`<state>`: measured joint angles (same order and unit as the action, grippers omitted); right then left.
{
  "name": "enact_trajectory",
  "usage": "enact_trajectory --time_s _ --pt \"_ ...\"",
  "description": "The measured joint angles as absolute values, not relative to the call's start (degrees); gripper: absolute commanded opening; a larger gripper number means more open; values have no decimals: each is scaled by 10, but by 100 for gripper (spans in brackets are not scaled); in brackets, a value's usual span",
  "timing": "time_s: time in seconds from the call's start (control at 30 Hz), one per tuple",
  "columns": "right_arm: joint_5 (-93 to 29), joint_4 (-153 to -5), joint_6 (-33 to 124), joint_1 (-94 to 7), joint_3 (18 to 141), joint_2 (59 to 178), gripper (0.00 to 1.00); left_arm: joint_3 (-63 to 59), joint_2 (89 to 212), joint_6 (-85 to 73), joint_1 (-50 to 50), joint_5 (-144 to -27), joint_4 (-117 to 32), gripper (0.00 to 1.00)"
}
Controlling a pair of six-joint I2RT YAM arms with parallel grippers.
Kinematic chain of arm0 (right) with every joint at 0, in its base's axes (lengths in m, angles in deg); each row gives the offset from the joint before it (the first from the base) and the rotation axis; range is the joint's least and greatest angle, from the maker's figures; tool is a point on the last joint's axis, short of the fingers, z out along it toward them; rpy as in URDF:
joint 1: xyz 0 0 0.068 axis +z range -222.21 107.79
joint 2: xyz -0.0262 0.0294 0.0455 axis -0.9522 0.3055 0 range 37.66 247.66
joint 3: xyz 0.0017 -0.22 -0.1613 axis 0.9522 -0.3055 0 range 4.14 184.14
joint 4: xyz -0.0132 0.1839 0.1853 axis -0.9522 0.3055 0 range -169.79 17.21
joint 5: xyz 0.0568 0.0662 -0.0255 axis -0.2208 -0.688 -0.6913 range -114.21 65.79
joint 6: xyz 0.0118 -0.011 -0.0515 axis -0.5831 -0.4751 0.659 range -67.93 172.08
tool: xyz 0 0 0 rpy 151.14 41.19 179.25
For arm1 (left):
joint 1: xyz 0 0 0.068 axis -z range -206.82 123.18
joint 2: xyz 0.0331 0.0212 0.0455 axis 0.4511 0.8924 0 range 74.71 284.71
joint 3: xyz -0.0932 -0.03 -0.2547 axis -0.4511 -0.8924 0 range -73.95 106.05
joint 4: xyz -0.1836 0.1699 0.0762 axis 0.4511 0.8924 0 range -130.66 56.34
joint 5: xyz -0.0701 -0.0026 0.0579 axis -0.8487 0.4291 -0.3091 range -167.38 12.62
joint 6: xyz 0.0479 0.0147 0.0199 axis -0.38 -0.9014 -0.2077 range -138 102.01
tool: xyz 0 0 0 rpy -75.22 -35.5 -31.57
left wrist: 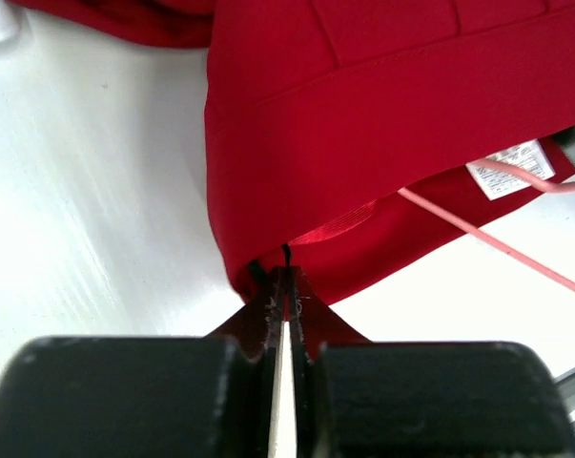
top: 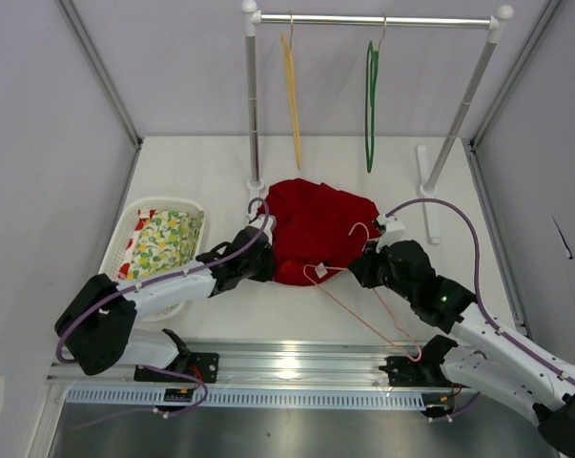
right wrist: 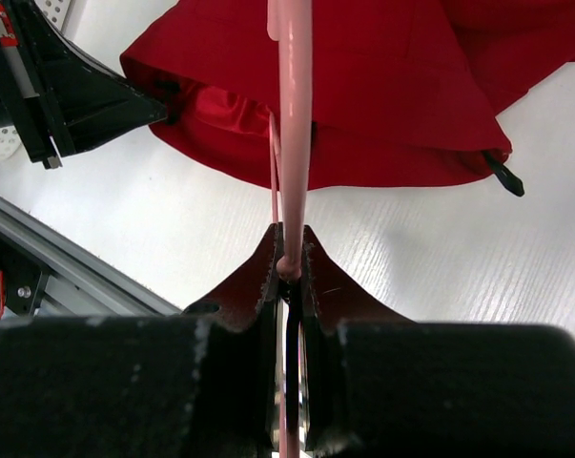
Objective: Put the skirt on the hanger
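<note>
Well left of the skirt, a basket holds floral cloth.

Bright even light, soft shadows, fingers blurred

No text can be read. Fine print is seen on a white label on the red skirt, too small to be made out.
</note>
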<state>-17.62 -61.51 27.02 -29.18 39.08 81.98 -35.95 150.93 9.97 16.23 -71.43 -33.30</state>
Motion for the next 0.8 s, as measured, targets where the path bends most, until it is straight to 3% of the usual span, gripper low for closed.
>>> enact_trajectory --time_s 0.47,0.8 --pt "-223 -636 285 -265 390 797 0 -378 1504 104 141 -727 -360 0" --pt "-276 -786 292 -259 343 835 0 -378 1504 105 128 -739 -364 0"
